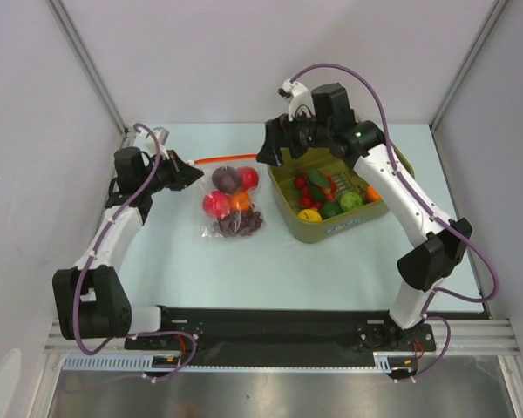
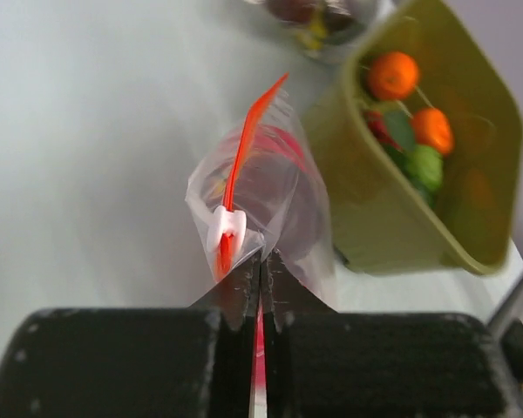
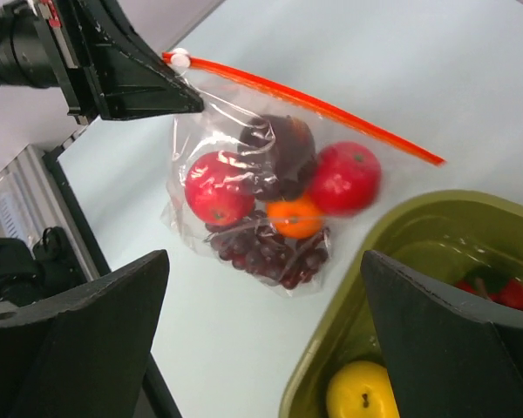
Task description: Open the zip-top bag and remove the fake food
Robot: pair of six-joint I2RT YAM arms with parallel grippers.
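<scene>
The clear zip-top bag (image 3: 244,113) is showing a red-orange zip strip (image 3: 331,109) and a white slider (image 2: 226,228). Inside, the fake food (image 3: 216,187) is showing two red pieces, one dark maroon, one orange and a dark purple grape bunch (image 3: 270,248). The tub (image 3: 357,287) is looking olive green, the surface (image 1: 244,270) pale blue-white.

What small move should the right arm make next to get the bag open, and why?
Probably bring the open right gripper to the white slider and close on it. The left gripper is shut on a corner of the zip-top bag, the slider sits just beyond it on the red zip strip, and the fake food is inside.
</scene>
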